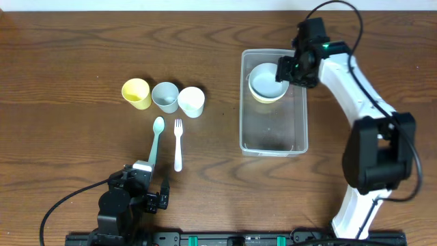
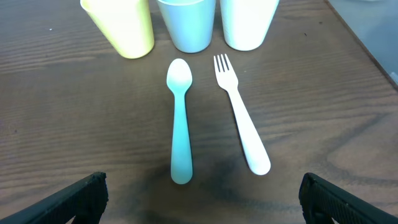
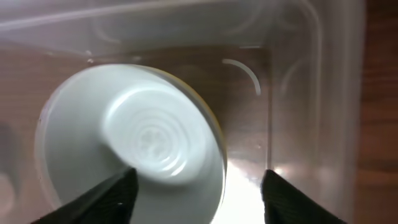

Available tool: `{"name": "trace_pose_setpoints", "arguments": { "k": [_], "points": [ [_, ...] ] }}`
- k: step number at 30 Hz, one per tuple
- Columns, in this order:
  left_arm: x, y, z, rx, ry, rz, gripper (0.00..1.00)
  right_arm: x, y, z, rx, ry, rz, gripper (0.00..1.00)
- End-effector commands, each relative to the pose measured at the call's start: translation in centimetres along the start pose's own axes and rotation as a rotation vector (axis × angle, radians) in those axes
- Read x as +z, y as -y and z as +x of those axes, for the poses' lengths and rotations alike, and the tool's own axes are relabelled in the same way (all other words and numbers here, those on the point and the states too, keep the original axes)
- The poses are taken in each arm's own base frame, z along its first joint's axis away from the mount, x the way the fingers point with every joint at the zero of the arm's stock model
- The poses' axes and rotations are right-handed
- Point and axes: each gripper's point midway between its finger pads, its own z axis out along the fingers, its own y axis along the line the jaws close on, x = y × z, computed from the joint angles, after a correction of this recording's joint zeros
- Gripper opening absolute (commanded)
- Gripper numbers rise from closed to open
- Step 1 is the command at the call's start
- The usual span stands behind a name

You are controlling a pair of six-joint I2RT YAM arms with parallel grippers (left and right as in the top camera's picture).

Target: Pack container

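Container (image 1: 273,133) lies right of centre, bowls (image 1: 268,82) stacked at its far end; right gripper (image 3: 198,182) stands wide astride a bowl rim, left gripper (image 2: 202,190) wide and empty; a skewed lift could snag and tip the bowls.

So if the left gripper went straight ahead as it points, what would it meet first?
Probably the handle end of the pale teal plastic spoon, with the white plastic fork close beside it; depth is unclear.

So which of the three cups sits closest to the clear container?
The white cup, at the right end of the row; the grey cup is in the middle and the yellow cup is farthest from the container.
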Motion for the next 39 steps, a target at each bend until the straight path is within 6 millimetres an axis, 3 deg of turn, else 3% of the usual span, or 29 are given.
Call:
{"name": "trace_pose_setpoints", "arguments": {
  "k": [1, 4, 7, 11, 15, 20, 39],
  "points": [
    [0.0, 0.1, -0.1, -0.018, 0.008, 0.006, 0.98, -9.6, 0.2, -5.1, 0.018, 0.240, -0.045, 0.75],
    [0.0, 0.1, -0.1, -0.019, 0.008, 0.006, 0.98, -15.3, 3.1, -6.8, 0.067, 0.372, -0.025, 0.82],
    [0.0, 0.1, -0.1, -0.018, 0.008, 0.006, 0.98, -18.7, 6.7, -7.4, 0.137, 0.445, 0.013, 0.89],
    [0.0, 0.1, -0.1, -0.018, 0.008, 0.006, 0.98, -19.9, 11.0, -7.0, 0.223, 0.444, 0.065, 0.99],
    [0.0, 0.1, -0.1, -0.018, 0.008, 0.006, 0.98, -19.4, 13.4, -6.1, 0.278, 0.400, 0.100, 0.99],
    [0.0, 0.1, -0.1, -0.019, 0.008, 0.006, 0.98, -19.4, 14.3, -5.8, 0.298, 0.387, 0.111, 0.99],
    [0.0, 0.1, -0.1, -0.018, 0.008, 0.006, 0.98, -19.4, 14.2, -5.8, 0.296, 0.387, 0.110, 0.99]
  ]
}}
